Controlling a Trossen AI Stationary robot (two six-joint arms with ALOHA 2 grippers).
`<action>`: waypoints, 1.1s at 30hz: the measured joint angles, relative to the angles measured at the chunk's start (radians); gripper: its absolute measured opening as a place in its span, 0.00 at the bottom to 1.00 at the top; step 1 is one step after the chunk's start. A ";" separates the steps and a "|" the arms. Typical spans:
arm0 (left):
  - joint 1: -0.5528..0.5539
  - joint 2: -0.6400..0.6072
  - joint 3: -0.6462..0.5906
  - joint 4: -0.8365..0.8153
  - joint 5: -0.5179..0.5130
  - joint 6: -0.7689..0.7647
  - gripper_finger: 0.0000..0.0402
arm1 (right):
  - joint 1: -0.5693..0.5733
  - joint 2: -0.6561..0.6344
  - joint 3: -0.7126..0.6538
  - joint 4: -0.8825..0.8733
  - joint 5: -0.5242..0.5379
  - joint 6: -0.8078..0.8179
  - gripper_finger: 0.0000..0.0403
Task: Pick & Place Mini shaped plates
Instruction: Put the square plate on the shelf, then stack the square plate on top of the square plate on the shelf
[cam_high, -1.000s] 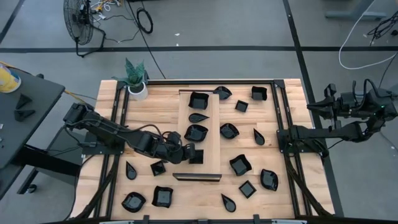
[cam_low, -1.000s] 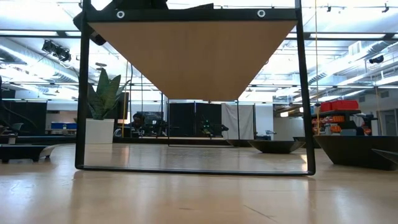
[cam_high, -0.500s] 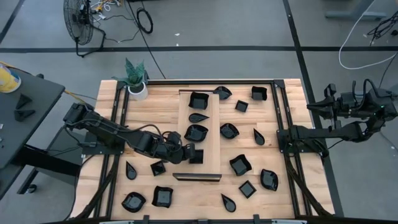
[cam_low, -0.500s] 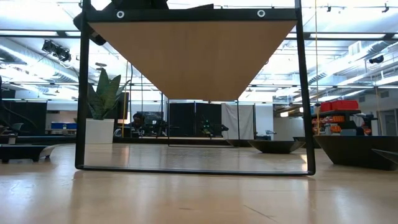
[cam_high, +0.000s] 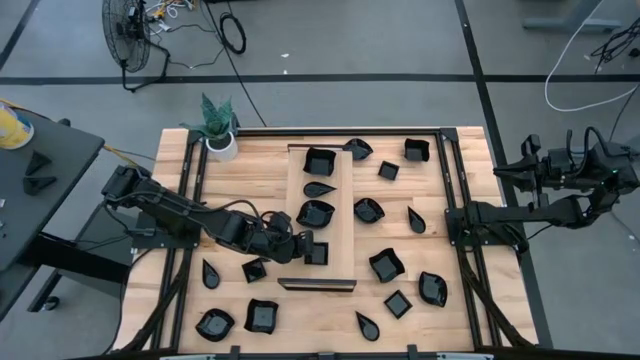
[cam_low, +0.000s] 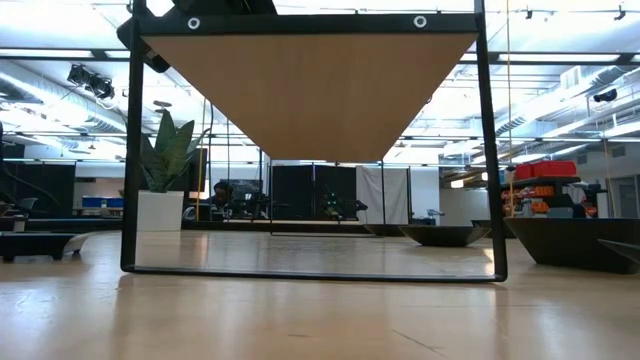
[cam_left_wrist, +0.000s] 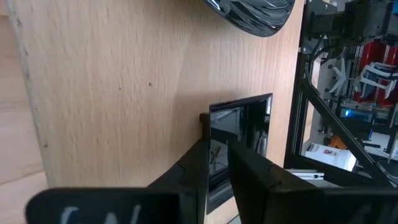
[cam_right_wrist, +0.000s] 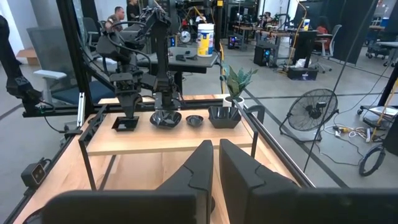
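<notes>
A: What is the left claw (cam_high: 305, 248) doing at nine o'clock of the raised wooden board (cam_high: 320, 215)?

B: It is letting go of a small square plate (cam_high: 316, 252), lying on the board's near end, likely being set down beside three others.

A: And the other mini shaped plates (cam_high: 385, 265)?

B: Lying scattered over the tabletop (cam_high: 470, 300), awaiting pickup. The right claw (cam_right_wrist: 215, 163) is waiting at three o'clock, fingers nearly pressed together, empty.

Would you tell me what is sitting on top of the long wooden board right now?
Four black mini plates sit on the wooden board: a square bowl, a teardrop, a wavy bowl and a square plate at the left gripper. Its fingers cover the plate's edge.
</notes>
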 joint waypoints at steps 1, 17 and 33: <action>0.000 0.000 0.000 0.000 0.000 0.000 0.17 | 0.000 0.000 0.000 0.000 0.000 0.000 0.08; -0.001 -0.001 0.000 -0.037 -0.005 -0.014 0.17 | 0.000 0.000 0.000 0.000 0.000 0.000 0.08; 0.000 -0.032 0.000 -0.066 -0.025 -0.010 0.17 | 0.000 0.000 0.000 0.000 0.000 0.000 0.08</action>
